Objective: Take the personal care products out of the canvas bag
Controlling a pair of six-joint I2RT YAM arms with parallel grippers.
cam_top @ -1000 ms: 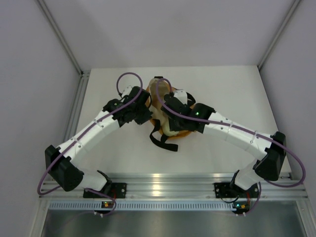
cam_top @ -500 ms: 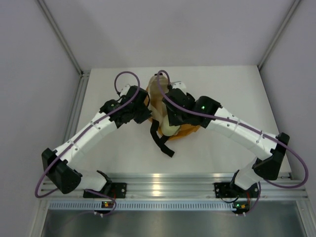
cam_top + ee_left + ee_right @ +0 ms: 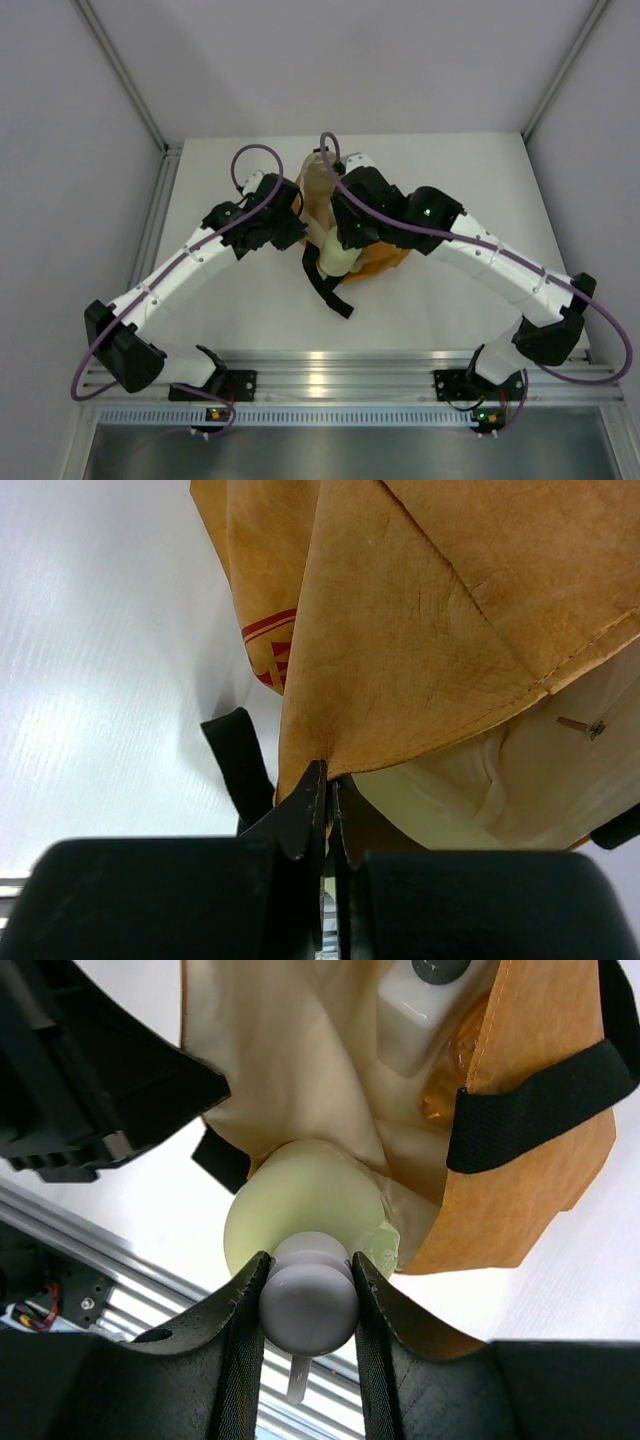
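Note:
The tan canvas bag lies mid-table, mouth toward me, cream lining showing. My left gripper is shut on the bag's edge, above the red print. My right gripper is shut on the white pump cap of the pale yellow-green bottle, which sits half out of the bag's mouth; the bottle also shows in the top view. A white bottle with a dark cap lies deeper inside, with an orange item beside it. The cream jar is hidden.
Black loop handles trail from the bag onto the table, and one crosses its side. The left arm's body stands close beside the bag's mouth. The aluminium rail runs along the near table edge.
My right gripper has risen with the yellow-green bottle, which now shows outside the bag's mouth. The left gripper stays on the bag's edge.

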